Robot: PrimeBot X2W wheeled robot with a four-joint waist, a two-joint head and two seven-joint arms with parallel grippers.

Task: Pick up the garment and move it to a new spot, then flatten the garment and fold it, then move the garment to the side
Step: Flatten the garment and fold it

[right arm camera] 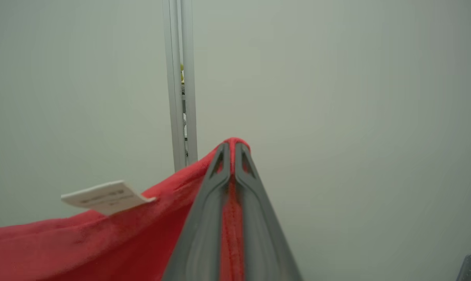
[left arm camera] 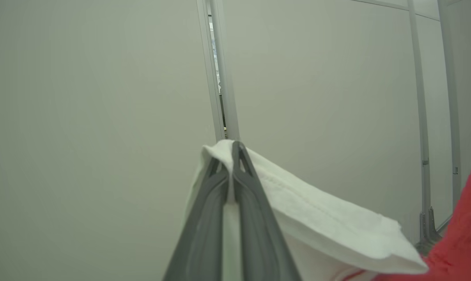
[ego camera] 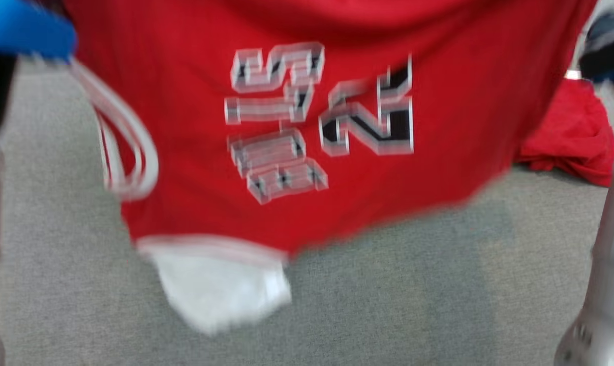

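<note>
The garment (ego camera: 307,127) is up in the air, a red jersey stretched wide across the head view and hanging above the grey surface (ego camera: 388,284), touching nothing below that I can make out. The picture is smeared, but the big white-and-black lettering (ego camera: 281,122) reads across the middle of the cloth, a white-trimmed armhole (ego camera: 129,147) loops off its left side, and a white panel (ego camera: 220,290) dangles from the lower edge.

On the left wrist view, the left gripper (left arm camera: 229,154) is pinched tight, jaws narrow, with white fabric of the garment pressed between the fingers and folding away to the right, where red cloth comes in at the picture's edge. On the right wrist view the right gripper (right arm camera: 232,146) is clamped just as narrow, this time on a red stitched edge that runs straight up between the two fingers. A small white label (right arm camera: 107,197) sticks out from the red cloth just left of that grip.

Both wrist cameras look at pale partition panels (left arm camera: 83,117) joined by a light metal post (right arm camera: 179,78).

Back on the head view, a second heap of red cloth (ego camera: 571,132) lies on the grey surface toward its right edge, partly behind the hanging jersey. A blurred blue shape (ego camera: 22,28) sits in the upper left corner; it is the body of the left gripper. A pale forearm (ego camera: 607,284) rises along the right edge.
</note>
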